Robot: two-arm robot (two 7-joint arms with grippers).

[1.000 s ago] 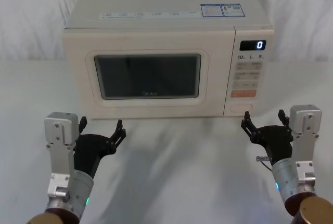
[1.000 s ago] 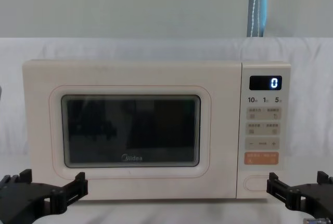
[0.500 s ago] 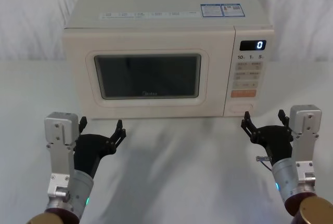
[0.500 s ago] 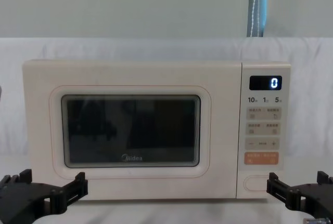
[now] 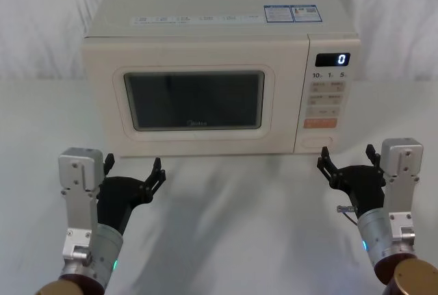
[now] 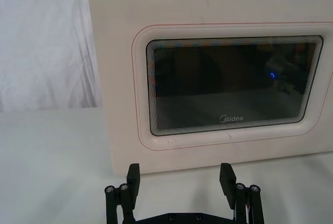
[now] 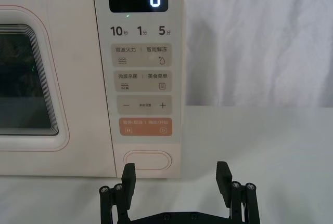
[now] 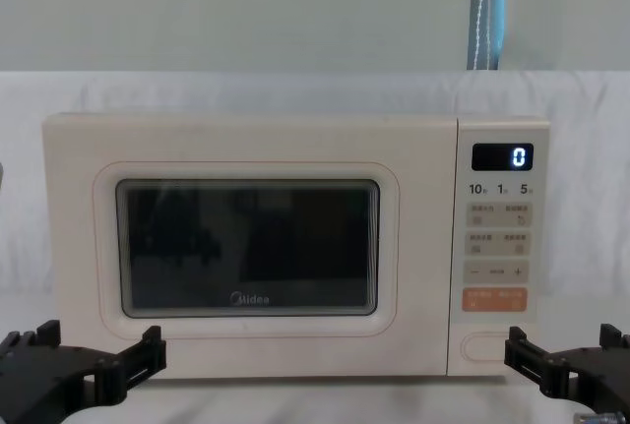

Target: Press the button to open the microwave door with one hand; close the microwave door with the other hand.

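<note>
Hovering low right of the head view, right gripper (image 5: 348,159) has fingers spread apart, short of the button (image 7: 147,160), not touching. Left gripper (image 5: 131,170) sits lower left, also spread, in front of the microwave door (image 5: 195,100), which is shut flush. In the chest view both grippers are cut off by the bottom edge. Dark glass hides the interior. Small key labels are unreadable in the head view. White desk (image 5: 239,206) underneath.

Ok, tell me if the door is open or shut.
Shut: the door sits flush with the control panel, no gap along its edge.
</note>
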